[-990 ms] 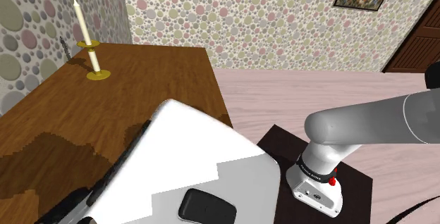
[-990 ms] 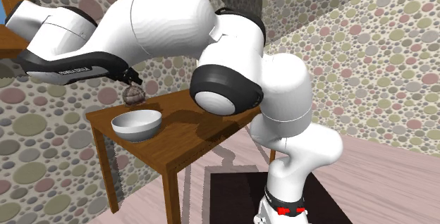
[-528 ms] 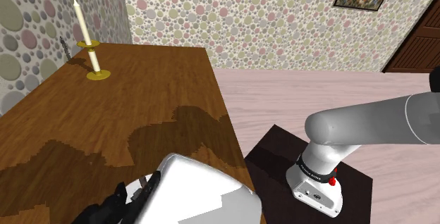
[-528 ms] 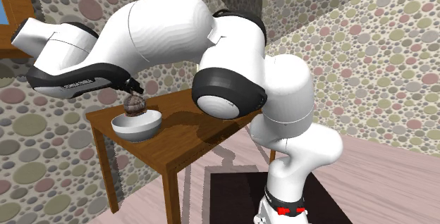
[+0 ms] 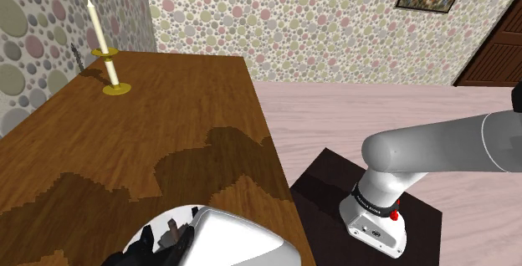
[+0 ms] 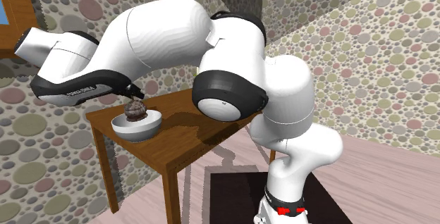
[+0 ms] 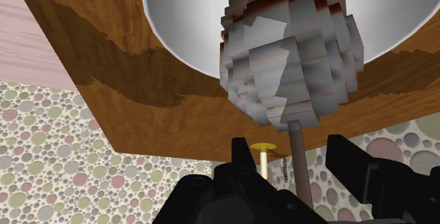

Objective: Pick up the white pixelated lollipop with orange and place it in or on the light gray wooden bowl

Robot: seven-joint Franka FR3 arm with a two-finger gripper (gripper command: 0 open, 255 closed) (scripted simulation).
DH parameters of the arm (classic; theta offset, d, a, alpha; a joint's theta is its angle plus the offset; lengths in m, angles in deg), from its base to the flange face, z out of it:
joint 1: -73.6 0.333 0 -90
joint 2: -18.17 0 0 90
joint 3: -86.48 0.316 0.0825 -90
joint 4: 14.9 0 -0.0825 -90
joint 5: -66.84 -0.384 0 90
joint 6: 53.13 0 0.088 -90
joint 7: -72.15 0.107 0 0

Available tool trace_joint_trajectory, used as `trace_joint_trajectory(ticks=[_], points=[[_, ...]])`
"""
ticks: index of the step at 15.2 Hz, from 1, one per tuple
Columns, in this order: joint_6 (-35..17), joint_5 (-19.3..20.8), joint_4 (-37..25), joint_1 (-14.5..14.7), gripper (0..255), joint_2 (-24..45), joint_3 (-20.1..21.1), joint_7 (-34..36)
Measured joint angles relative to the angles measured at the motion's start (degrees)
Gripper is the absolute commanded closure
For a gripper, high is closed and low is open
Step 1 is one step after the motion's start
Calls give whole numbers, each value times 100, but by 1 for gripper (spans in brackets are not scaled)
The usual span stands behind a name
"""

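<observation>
The lollipop has a blocky grey-white head with brown-orange patches on a thin stick. My gripper is open around the stick, with the head pointing down, just inside the light grey bowl near the table's corner. In the wrist view the lollipop head hangs in front of the bowl's rim, and the stick runs back between the two black fingers of my gripper. In the shoulder view my gripper sits low at the bottom edge beside the bowl's rim.
The brown wooden table carries a white candle in a yellow holder at its far end, against the spotted wall. The candle holder also shows past the fingers. My stand rests on a dark mat on the pink floor.
The arm has come down over the table corner, lowering the lollipop from above the bowl until its head is inside the rim. The fingers have opened and let go of the stick.
</observation>
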Motion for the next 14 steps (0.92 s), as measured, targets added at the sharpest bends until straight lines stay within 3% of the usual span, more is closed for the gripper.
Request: trace_joint_trajectory(ticks=[1, 2, 8, 14], points=[[-1, 0, 1, 0, 255, -1, 1, 1], [-1, -1, 1, -1, 0, -1, 1, 1], [-2, 0, -1, -2, 0, -1, 0, 1], [718, -148, -931, -239, 0, -184, 179, -134]])
